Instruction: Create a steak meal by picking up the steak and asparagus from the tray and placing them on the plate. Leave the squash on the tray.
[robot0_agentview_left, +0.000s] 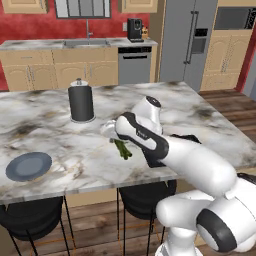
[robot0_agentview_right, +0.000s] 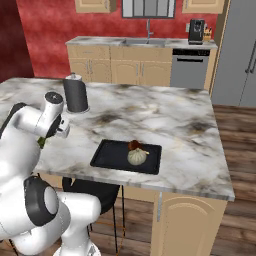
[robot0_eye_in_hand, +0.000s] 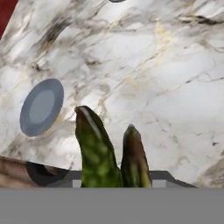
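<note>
From my remote station, the plate (robot0_agentview_left: 28, 166) lies bare at the left end of the marble surface (robot0_agentview_left: 60, 145), close to its near edge, and in the hand view the same grey-blue plate (robot0_eye_in_hand: 41, 107) shows off to the left, well apart from what I carry. Farther back on the surface stands a dark cylindrical canister (robot0_agentview_left: 81, 102) with a pale knob on top. Toward the middle of the near edge my arm reaches over the surface, and the pincer (robot0_agentview_left: 116, 137) is clamped on the asparagus (robot0_agentview_left: 123, 149), whose green stalks hang below the hand over bare marble; I cannot tell from the left base view whether their tips touch the stone. The hand view puts the asparagus (robot0_eye_in_hand: 99, 153) right at the lens, two dark green stalks rising from the bottom, with the fingertips themselves showing on either side of them. In the right base view the black tray (robot0_agentview_right: 107, 156) sits at the near edge of the surface, right of the arm, with the pale squash (robot0_agentview_right: 137, 157) on it and the reddish-brown steak (robot0_agentview_right: 134, 145) just behind, touching or nearly touching it. Both the steak and the squash lie toward the tray's right half.
</note>
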